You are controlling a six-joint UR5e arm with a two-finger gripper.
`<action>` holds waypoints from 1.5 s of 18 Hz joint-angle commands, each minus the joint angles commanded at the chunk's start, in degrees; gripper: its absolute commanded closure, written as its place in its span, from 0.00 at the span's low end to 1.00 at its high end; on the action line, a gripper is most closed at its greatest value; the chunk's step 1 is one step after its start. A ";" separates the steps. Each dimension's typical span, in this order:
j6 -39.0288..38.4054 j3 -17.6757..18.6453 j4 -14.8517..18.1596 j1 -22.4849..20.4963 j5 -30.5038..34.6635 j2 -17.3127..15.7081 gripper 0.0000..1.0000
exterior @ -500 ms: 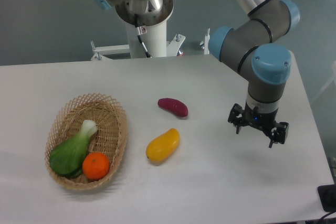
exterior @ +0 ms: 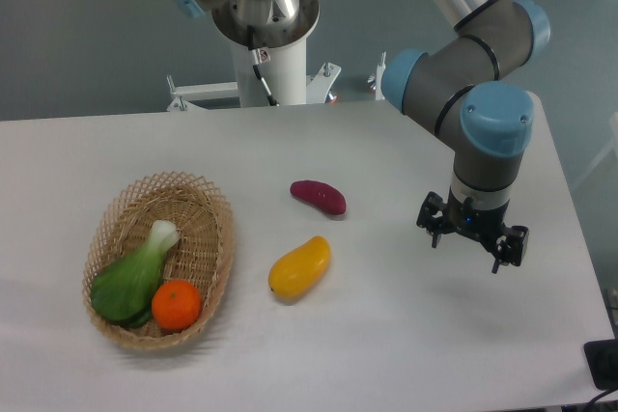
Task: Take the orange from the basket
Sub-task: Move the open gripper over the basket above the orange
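The orange (exterior: pixel 176 305) is a small glossy round fruit lying in the near end of the tan wicker basket (exterior: pixel 208 209) at the table's left. A green bok choy (exterior: pixel 134 277) lies beside it in the basket, touching it. My gripper (exterior: pixel 471 248) hangs over the right side of the table, far to the right of the basket, its fingers spread apart and nothing between them.
A yellow mango-like fruit (exterior: pixel 299 267) lies mid-table, between the basket and the gripper. A purple sweet potato (exterior: pixel 319 196) sits just behind it. The robot's white base (exterior: pixel 266 55) stands at the table's back edge. The table's right edge runs close to the gripper.
The gripper has hardly moved. The fruits and the basket have stayed where they were.
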State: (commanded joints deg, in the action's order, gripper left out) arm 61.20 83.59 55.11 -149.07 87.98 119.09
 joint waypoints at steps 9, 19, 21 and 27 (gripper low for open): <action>-21.02 -4.40 0.09 7.74 -1.23 3.78 0.00; -39.40 -0.27 0.88 15.73 -1.76 0.36 0.00; -40.62 -0.18 0.88 18.01 -1.93 0.36 0.00; -54.85 0.08 1.40 26.36 -2.02 0.44 0.00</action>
State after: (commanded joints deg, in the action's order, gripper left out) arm 6.35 83.67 56.51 -122.71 85.96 119.53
